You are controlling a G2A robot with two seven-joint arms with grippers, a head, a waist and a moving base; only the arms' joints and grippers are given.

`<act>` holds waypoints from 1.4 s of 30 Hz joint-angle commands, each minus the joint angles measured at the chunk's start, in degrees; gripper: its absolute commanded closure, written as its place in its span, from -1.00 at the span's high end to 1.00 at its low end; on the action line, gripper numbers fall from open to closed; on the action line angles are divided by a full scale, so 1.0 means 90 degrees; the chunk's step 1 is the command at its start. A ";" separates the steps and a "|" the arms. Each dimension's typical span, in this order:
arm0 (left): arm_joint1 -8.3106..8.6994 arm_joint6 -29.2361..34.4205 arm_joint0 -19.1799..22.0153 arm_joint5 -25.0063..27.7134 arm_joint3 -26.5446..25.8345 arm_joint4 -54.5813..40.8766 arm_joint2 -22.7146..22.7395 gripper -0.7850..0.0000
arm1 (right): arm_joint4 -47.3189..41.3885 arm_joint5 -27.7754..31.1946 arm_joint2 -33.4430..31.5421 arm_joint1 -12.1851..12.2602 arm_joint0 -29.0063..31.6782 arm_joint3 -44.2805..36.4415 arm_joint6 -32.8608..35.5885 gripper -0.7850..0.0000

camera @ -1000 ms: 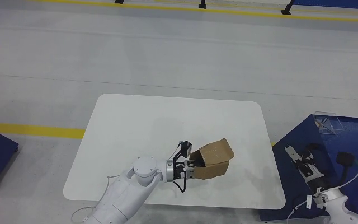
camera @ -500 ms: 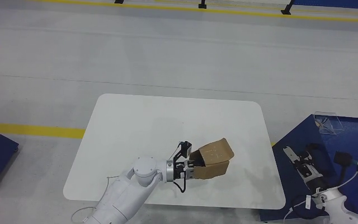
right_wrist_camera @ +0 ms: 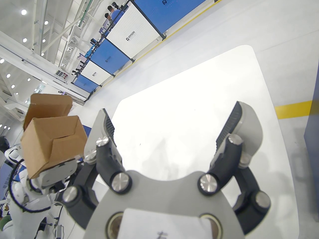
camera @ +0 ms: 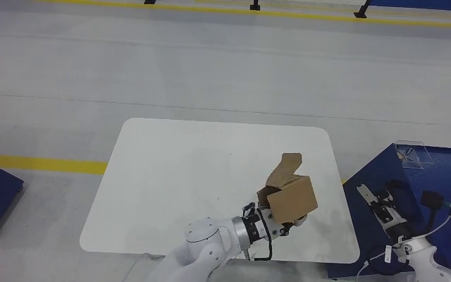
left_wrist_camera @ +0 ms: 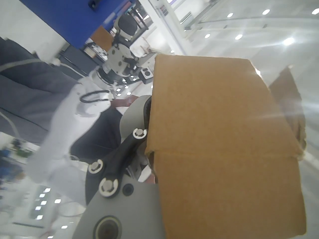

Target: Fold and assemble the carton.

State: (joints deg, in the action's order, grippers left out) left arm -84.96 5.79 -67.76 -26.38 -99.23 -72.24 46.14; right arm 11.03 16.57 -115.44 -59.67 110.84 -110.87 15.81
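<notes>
The brown carton (camera: pixel 291 198) is held up over the near right part of the white table (camera: pixel 176 176), one flap (camera: pixel 287 168) standing up behind it. My left gripper (camera: pixel 280 223) is shut on its near underside. In the left wrist view the carton (left_wrist_camera: pixel 219 130) covers most of the gripper, with one grey finger (left_wrist_camera: pixel 133 116) against its side. In the right wrist view the carton (right_wrist_camera: pixel 49 140) sits atop the left gripper (right_wrist_camera: pixel 58 169), its end flaps folded in. My right gripper (right_wrist_camera: pixel 170 108) is held open off the table's right edge, holding nothing.
A blue surface (camera: pixel 416 190) stands off the table's right edge with a clear plastic stand (camera: pixel 414 153) and small devices on it. Blue and white partition panels (right_wrist_camera: pixel 149 18) line the floor beyond the table.
The left arm has swung the carton to the right along the table's near side and turned it. The carton now sits higher and its flap stands up.
</notes>
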 commanded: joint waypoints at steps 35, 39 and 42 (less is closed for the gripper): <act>-0.1007 -0.6655 0.0696 0.5255 0.2108 -0.3613 0.0170 1.00 | 0.0000 0.0000 0.0000 0.0000 0.0000 0.0000 0.0000 1.00; -0.1069 -0.6474 0.0668 0.5176 0.1991 -0.3458 0.0012 1.00 | 0.0000 0.0000 0.0000 0.0000 0.0000 0.0000 0.0000 1.00; -0.1066 -0.6248 0.0580 0.4843 0.1447 -0.3009 -0.0179 1.00 | 0.0000 0.0000 0.0000 0.0000 0.0000 0.0000 0.0000 1.00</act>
State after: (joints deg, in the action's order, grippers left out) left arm -94.63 -51.04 -62.34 19.05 -84.02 -101.21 45.30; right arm 11.03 16.57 -115.44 -59.67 110.84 -110.87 15.81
